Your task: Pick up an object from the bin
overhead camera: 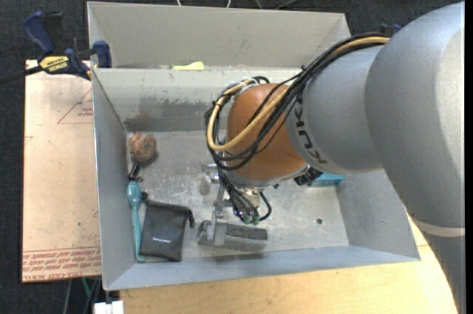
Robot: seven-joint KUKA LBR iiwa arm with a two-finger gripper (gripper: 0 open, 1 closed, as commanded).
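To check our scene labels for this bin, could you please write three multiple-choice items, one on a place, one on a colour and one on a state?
1. Where in the grey metal bin does the rough brown round ball lie?
A) by the view's left wall
B) by the view's right wall
C) in the middle of the floor

2. What colour is the slim plastic brush-like tool beside the flat black fabric pouch?
A) red
B) teal
C) white

3. How does the pouch lie?
A) hanging from the gripper
B) propped on the rim
C) flat on the bin floor

Answers:
1 A: the ball sits close to the view's left wall.
2 B: its handle is teal.
3 C: it rests on the floor, to the view's left of the gripper.
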